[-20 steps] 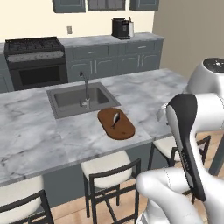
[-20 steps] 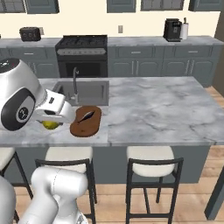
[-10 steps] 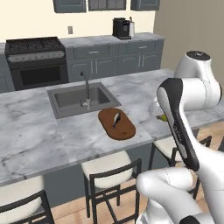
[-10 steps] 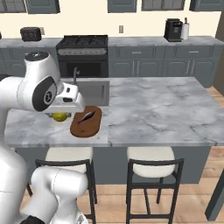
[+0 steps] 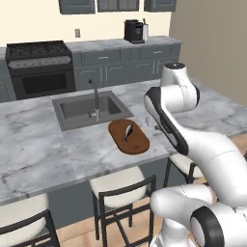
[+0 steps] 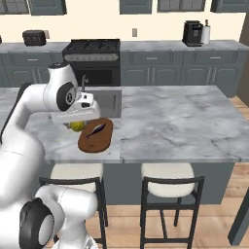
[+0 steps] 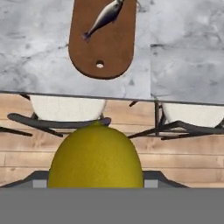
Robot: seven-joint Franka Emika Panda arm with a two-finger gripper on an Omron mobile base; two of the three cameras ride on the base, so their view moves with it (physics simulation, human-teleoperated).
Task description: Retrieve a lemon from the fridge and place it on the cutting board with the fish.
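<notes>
The yellow lemon (image 7: 95, 157) fills the bottom of the hand view, and my gripper (image 6: 78, 122) is shut on it. In the right base view the lemon (image 6: 76, 127) hangs just left of the reddish-brown oval cutting board (image 6: 96, 137), near the island's front edge. The small dark fish (image 6: 97, 129) lies on the board's far half. Ahead of the lemon in the hand view are the board (image 7: 105, 48) and the fish (image 7: 105, 16). From the left base view the board (image 5: 130, 140) and fish (image 5: 128, 131) show, with my arm close on their right. The fridge is out of view.
A sink (image 5: 89, 110) with a faucet (image 5: 95, 99) is set in the marble island (image 6: 175, 121) just behind the board. Stools (image 6: 168, 187) stand under the island's front edge. A stove (image 6: 92, 53) and a coffee machine (image 6: 193, 33) line the back counter.
My arm has swung in over the island's front edge, carrying the lemon closer to the cutting board. The board and fish have not moved.
</notes>
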